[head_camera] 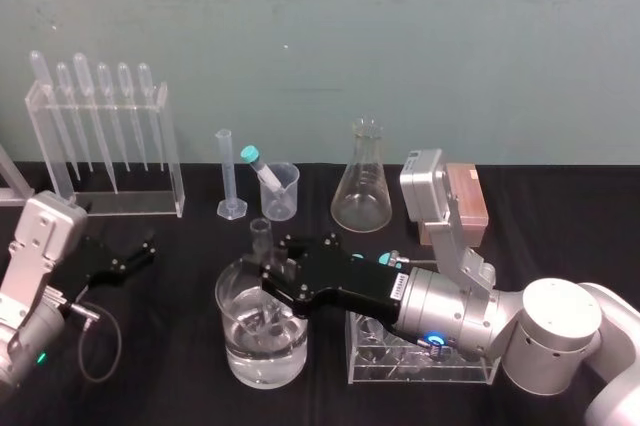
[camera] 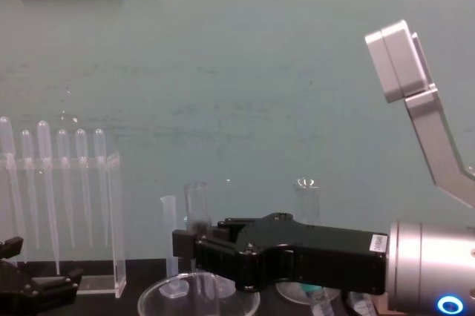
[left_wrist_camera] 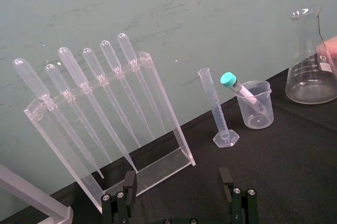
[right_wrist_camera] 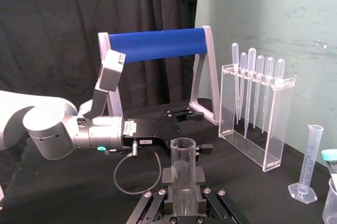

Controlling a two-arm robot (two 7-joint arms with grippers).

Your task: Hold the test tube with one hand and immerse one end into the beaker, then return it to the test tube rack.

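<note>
The test tube (head_camera: 261, 235) stands upright, pinched high on its stem by the right claw (head_camera: 268, 276), whose two black fingers (right_wrist_camera: 162, 196) are closed on the glass from both sides, leaving the open rim free above them. The tube's lower part drops behind the claw into the beaker (head_camera: 232, 341), which sits on the black desk (head_camera: 160, 386) and holds clear liquid; whether the tip is under the surface cannot be told. The right arm reaches in from the right, passing over a clear holed stand (head_camera: 420, 366). The salmon-pink box lies farther back, beside the conical flask (head_camera: 362, 186). Well to the left, the left claw (head_camera: 135, 261) rests parked with its fingers spread apart and nothing between them, facing the pipette stand (left_wrist_camera: 100, 124).
</note>
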